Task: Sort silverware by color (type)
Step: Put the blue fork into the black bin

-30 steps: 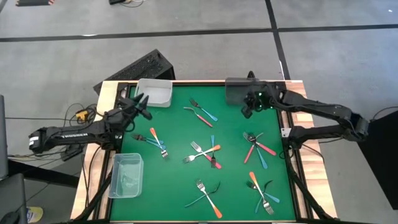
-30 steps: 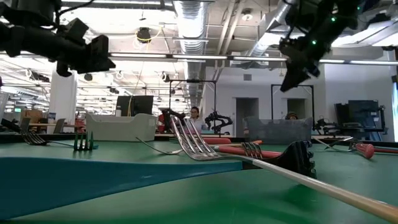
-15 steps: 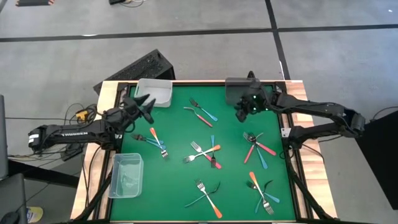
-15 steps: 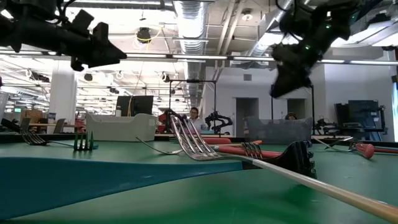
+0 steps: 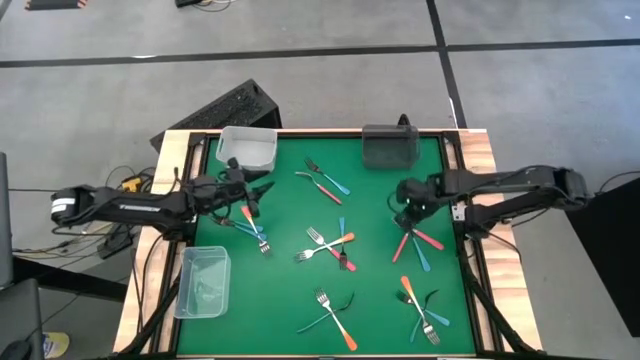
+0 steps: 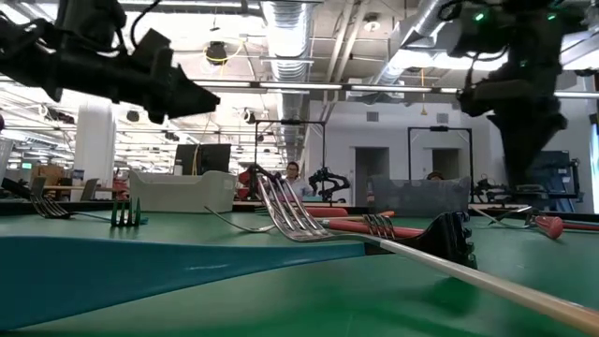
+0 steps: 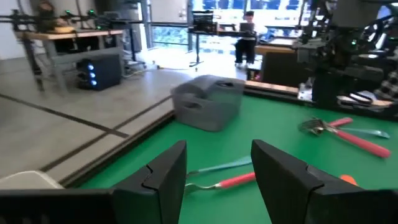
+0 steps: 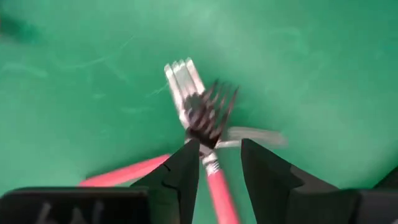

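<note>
- Green felt covers the table (image 5: 290,290), and the silverware lies on it in six loose clusters across the middle and right of the high view.
- Your right gripper (image 5: 404,214) hangs over the right-hand cluster (image 5: 415,238). Its fingers are spread, straddling the neck of a red-handled fork (image 8: 221,190).
- Risk: two fork heads overlap just ahead of those fingers. Closing there could pinch both, or drag the crossed teal neighbour along and put it with the wrong colour.
- Risk: the thin handles lie flat on the felt, so a shallow pinch may slip off, and a deep one may snag the cloth.
- Your left gripper (image 5: 256,194) hovers at centre left beside the left cluster (image 5: 250,226), its fingers apart and empty. Reaching toward the centre with both arms invites a clash.
- Count: two clear bins, upper left (image 5: 248,160) and lower left (image 5: 202,300).
- Count: one dark grey bin (image 5: 390,160) at upper right.
- Count: roughly sixteen utensils, two or three to a cluster, in orange, red and teal. Overlaps prevent an exact count by colour.
</note>
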{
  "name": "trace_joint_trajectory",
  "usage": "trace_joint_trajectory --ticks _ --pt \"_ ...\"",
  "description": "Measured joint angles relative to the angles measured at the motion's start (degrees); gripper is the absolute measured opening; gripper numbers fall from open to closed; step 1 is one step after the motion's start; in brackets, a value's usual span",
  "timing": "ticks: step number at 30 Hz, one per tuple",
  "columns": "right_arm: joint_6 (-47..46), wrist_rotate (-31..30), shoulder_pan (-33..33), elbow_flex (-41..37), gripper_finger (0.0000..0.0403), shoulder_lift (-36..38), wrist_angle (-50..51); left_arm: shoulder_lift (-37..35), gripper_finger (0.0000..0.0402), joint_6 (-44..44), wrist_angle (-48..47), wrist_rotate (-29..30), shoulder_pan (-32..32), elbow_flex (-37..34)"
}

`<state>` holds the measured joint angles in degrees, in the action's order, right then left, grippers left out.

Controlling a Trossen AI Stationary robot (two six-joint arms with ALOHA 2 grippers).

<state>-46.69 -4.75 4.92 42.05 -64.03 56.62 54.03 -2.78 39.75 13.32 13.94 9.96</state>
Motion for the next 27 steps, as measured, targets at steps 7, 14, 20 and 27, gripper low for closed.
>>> trace_joint_trajectory --ticks 7,14,20,27 --pt "-11.34 -0.19 -9.36 -4.25 0.0137 -0.02 -3.60 12.06 0.0168 -3.10 7.55 0.01 -1.60 0.00" --pt "-18.77 -0.25 -14.20 -9.52 0.0137 -0.02 -4.71 19.87 0.0168 -6.63 18.40 1.16 -4.08 0.00" --pt "-20.83 0.35 -16.70 -11.61 0.0136 -0.04 -8.26 24.43 0.0168 -5.45 27.74 1.29 -5.01 0.07" --pt "-22.82 0.05 -17.86 -11.59 0.0136 -0.53 -10.16 27.61 0.0168 -5.35 28.15 1.56 -5.03 3.36"
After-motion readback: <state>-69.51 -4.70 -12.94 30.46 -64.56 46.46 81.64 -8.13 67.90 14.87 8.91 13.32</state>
